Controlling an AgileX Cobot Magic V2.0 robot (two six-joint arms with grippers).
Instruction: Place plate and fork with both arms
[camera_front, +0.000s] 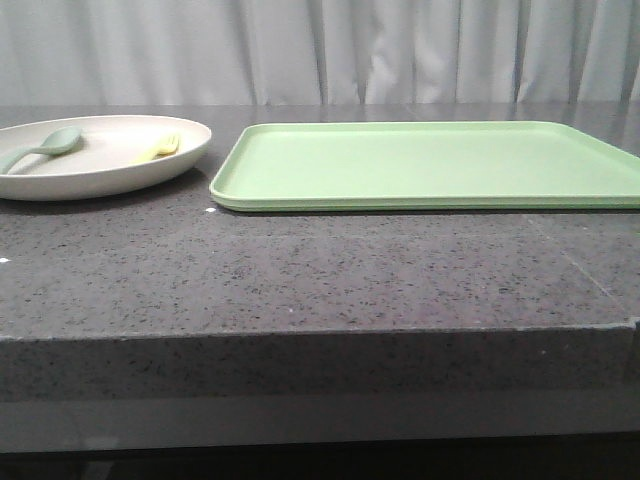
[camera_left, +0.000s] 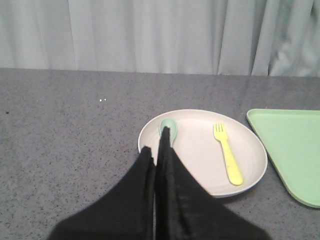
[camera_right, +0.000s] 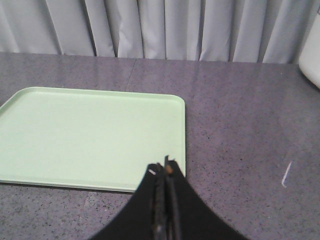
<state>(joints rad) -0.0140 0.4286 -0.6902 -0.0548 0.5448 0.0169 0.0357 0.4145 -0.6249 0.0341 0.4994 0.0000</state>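
Plate (camera_left: 200, 172), counter's left edge: light, stiff, grab the rim. Fork (camera_left: 227, 157) slippery, pinch its handle. Left gripper (camera_left: 159, 150) and right gripper (camera_right: 165, 167) both pinched closed, empty.

Green tray (camera_front: 430, 165) on countertop (camera_front: 300, 270); teal spoon (camera_front: 40, 147).

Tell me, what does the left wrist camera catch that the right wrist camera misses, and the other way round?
Only the left wrist view shows the plate, with the yellow fork and the teal spoon lying in it, plus the shut left gripper. Only the right wrist view shows the shut right gripper and nearly the whole green tray. Both share that tray, just a corner in the left view, the grey stone table and the white curtain.
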